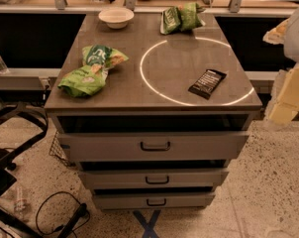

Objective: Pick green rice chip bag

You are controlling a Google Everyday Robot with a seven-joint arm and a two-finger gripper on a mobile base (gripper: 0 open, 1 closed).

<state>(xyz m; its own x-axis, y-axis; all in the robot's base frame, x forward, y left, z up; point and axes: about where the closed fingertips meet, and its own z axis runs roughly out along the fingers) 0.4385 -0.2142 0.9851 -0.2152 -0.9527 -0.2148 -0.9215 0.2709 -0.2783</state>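
Observation:
The green rice chip bag [92, 68] lies on the left side of the grey cabinet top [154, 100]. It is large, wrinkly and light green, and its far end is darker green with a white logo and a yellow-orange patch. My gripper [287, 95] shows as a pale, blurred shape at the right edge of the camera view, off the cabinet's right side and far from the bag. Nothing is seen in it.
A white bowl [116, 17] sits at the back left. Two darker olive-green packets [181, 18] lie at the back. A flat black wrapper [207, 83] lies front right, inside a ring of light. Three drawers [155, 146] face me. A black stand [11, 148] and cables [60, 214] are on the floor at left.

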